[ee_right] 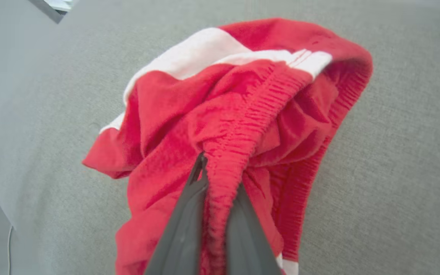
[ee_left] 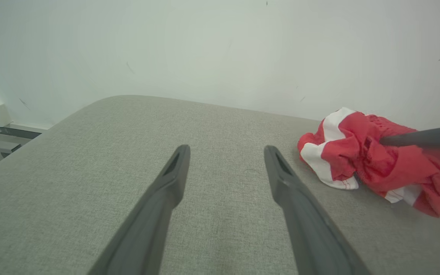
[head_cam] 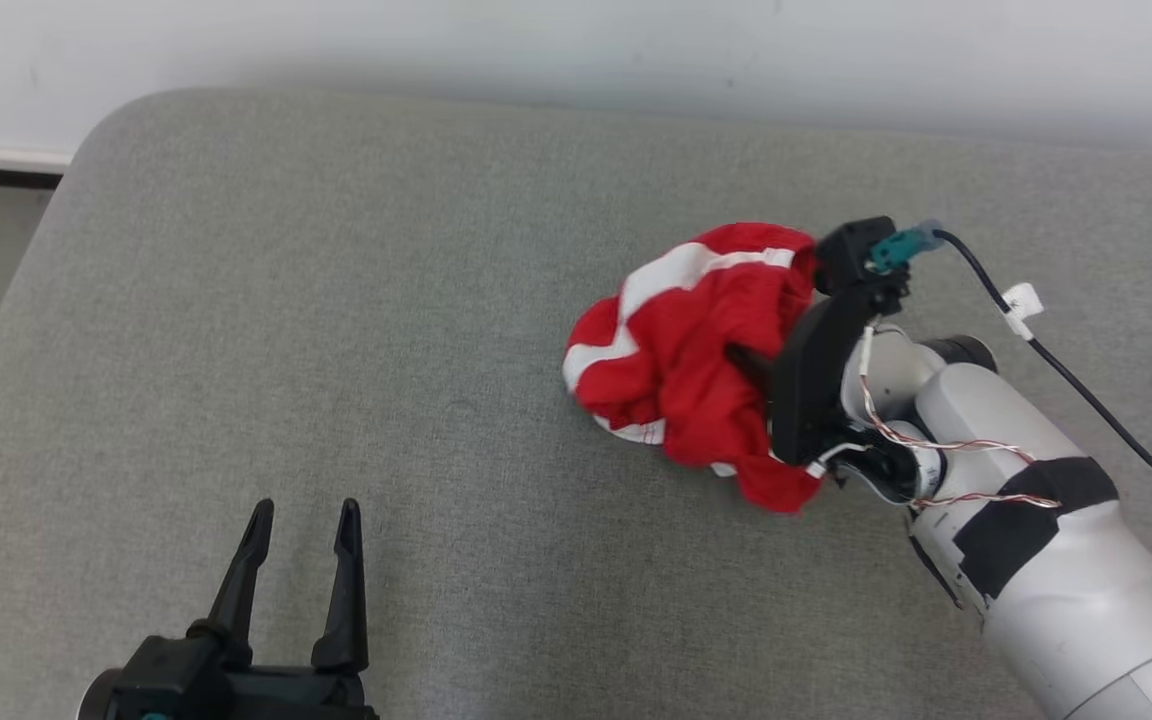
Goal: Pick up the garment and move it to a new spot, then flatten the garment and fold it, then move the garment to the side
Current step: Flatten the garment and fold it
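Garment (head_cam: pixel 686 350): crumpled red-white heap, centre-right of frame on the surface (head_cam: pixel 336 300), waistband (ee_right: pixel 239 126) clenched in right tool (ee_right: pixel 218 179); left tool (head_cam: pixel 304 508), released, well apart at lower left.

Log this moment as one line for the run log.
step: pick up garment | right fingers: shut on garment waistband | left fingers: open, empty | garment: crumpled on grey cushion

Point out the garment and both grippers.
garment (head_cam: pixel 686 340), head view, red middle of the bunch.
right gripper (ee_right: pixel 215 170), right wrist view, between fingertips shut on garment.
left gripper (ee_left: pixel 226 149), left wrist view, between open fingertips.
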Tool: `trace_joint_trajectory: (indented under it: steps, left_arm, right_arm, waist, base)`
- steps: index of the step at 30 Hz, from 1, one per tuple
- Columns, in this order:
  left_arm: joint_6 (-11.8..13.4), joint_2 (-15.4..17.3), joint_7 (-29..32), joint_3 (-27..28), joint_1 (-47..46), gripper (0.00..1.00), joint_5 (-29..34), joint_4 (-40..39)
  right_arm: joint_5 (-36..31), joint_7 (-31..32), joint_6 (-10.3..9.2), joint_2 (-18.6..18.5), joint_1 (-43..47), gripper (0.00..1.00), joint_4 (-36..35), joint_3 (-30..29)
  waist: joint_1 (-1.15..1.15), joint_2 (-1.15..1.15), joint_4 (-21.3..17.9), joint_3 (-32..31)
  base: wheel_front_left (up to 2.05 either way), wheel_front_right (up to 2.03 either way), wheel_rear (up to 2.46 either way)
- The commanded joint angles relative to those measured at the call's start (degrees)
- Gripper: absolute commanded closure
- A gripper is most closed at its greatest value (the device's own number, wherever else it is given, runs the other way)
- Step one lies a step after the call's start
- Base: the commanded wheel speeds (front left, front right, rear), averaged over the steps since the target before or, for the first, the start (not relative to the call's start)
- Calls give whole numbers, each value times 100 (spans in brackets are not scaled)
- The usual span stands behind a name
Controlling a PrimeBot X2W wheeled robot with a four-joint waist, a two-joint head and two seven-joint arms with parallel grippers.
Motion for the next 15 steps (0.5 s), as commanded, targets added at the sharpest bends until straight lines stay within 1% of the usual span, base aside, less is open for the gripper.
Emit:
trace_joint_trajectory:
  steps: [1,6,11,13,15]
  left_arm:
    - [-29,-1,-3,37,86,0,0,6]
    - [-17,0,-3,134,220,0,12,21]
    - [-36,0,-3,213,286,0,26,8]
    - [-50,0,-3,242,312,0,32,8]
    - [-68,-1,-4,264,342,0,38,4]
  right_arm:
    - [113,-102,-14,12,-117,100,-186,113]
    - [618,-485,-15,129,-353,100,-886,436]
    - [1215,-903,-15,270,-625,100,-1577,533]
    - [1408,-947,-15,258,-609,100,-1719,612]
    - [1438,-905,-15,121,-502,100,-1718,753]
  waist:
    - [-1,-1,-102,-160]
    - [-1,-1,-231,-358]
    - [-1,-1,-332,-462]
    - [-1,-1,-371,-492]
    - [-1,-1,-408,-510]
  base:
    - [0,0,0]
    - [0,0,0]
    - [0,0,0]
    - [0,0,0]
    - [0,0,0]
